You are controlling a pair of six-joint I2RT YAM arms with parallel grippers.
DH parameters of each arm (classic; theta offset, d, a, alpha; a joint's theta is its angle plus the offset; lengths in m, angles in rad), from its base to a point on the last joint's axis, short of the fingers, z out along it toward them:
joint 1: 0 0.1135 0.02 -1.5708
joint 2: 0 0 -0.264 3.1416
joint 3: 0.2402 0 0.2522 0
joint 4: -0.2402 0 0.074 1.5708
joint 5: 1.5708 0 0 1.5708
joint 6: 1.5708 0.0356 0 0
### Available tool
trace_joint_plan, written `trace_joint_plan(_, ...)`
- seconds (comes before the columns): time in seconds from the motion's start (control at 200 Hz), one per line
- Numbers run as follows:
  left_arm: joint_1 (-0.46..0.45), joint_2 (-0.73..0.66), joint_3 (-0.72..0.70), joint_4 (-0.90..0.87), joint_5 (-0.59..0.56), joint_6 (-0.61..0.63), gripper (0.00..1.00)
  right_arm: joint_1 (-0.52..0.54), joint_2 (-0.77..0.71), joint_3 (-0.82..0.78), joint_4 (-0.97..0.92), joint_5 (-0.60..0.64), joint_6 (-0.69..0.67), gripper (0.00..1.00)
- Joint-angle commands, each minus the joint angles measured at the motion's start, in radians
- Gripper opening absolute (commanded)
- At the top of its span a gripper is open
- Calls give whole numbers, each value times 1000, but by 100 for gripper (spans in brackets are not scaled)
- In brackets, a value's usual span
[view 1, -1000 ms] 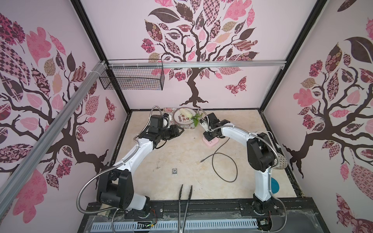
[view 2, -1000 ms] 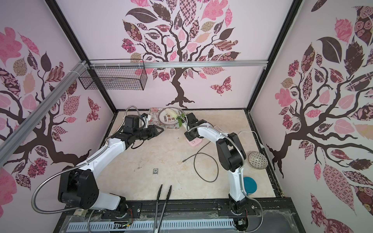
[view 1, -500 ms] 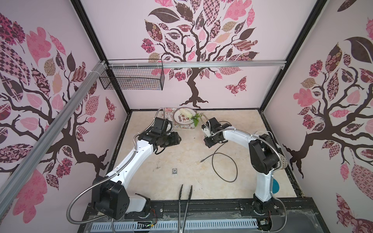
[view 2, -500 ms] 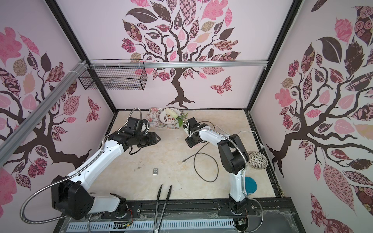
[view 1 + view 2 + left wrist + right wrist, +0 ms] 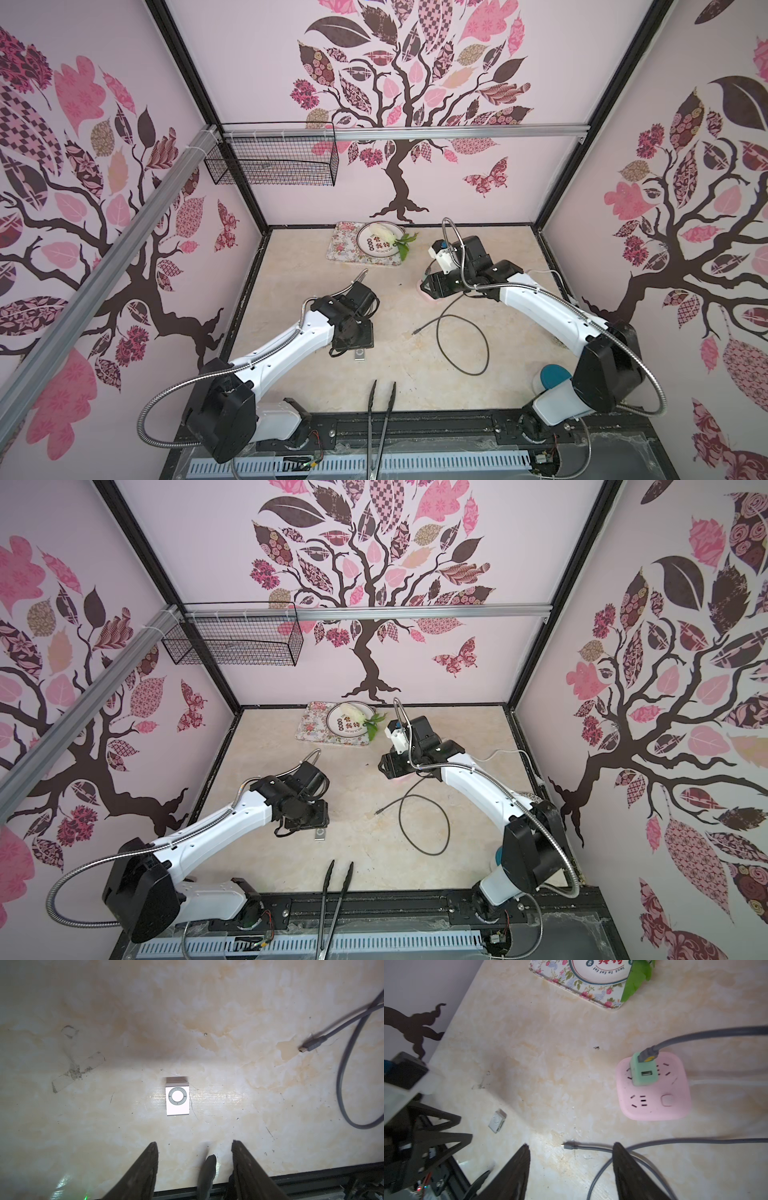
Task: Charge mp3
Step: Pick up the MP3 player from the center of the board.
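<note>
Mp3 lies on marble tabletop w/ tree-print walls around.

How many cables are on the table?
2. A grey cable runs from the green plug on the pink power strip, free end loose; a white cord leaves that strip. Others may be hidden.

Both top views: pink power strip mostly hidden under right arm; mp3 too small for detail. Left wrist cam: mp3 face blown out, grey cable cut by pic edge. Right wrist cam: plate cropped.
</note>
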Motion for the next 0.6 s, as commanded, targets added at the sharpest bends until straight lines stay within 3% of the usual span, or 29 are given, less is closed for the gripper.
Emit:
trace_joint_plan(0.0, -16, 17, -38, 32, -55, -61, 59, 11, -37, -73, 102, -163, 123, 61)
trace_joint_plan(0.09, -27, 30, -80, 71, -42, -71, 59, 22, -42, -147, 196, -243, 191, 61)
trace_joint_plan(0.3, -37, 46, -169, 181, -30, -84, 59, 85, -2, -204, 285, -297, 236, 60)
trace_joint_plan(0.595, -37, 142, -161, 233, -42, -45, 57, 94, 39, -219, 321, -330, 263, 51)
